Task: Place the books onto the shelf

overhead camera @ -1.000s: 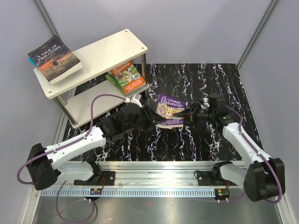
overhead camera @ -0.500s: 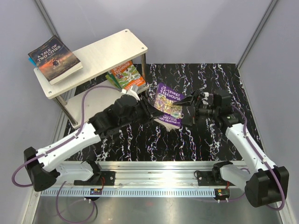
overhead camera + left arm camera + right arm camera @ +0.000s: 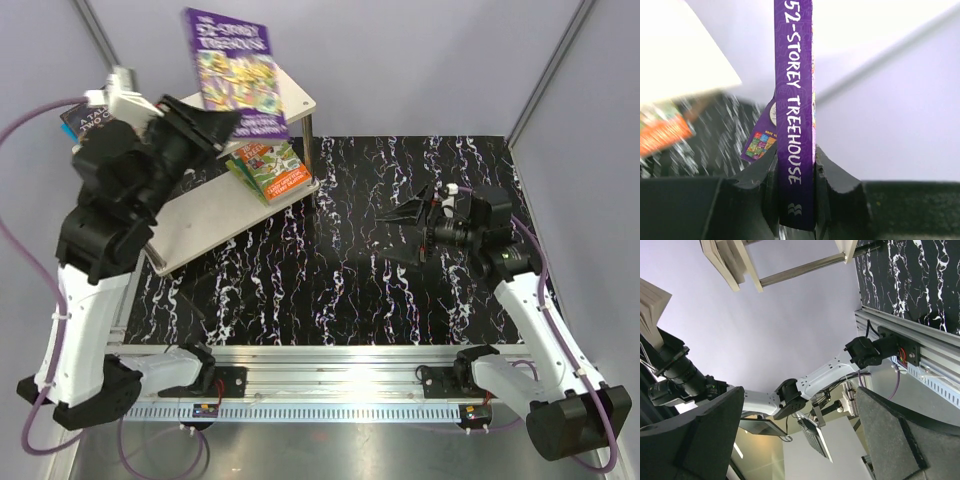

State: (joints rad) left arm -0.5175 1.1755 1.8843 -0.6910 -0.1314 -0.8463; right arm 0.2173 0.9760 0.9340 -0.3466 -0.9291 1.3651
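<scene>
Here the left gripper (image 3: 218,124) is clamped on the spine end of the purple book (image 3: 238,70), holding it upright above the shelf (image 3: 298,99). The right gripper (image 3: 418,228) hangs wide open and empty. Judged as the carrying step; next, the book must be tilted flat and lowered onto the top board before release.

The purple paperback (image 3: 238,75), titled "52-Storey Treehouse", stands upright in the air. The left claw (image 3: 214,124) clamps it across the covers at the lower end of its spine (image 3: 795,115). The shelf (image 3: 212,208), two pale wood-grain boards on thin steel posts, stands under and just right of that claw. A green-and-orange stack of books (image 3: 268,166) lies flat on the lower board, below the claw. A dark book (image 3: 74,120) peeks out to the claw's left.
</scene>
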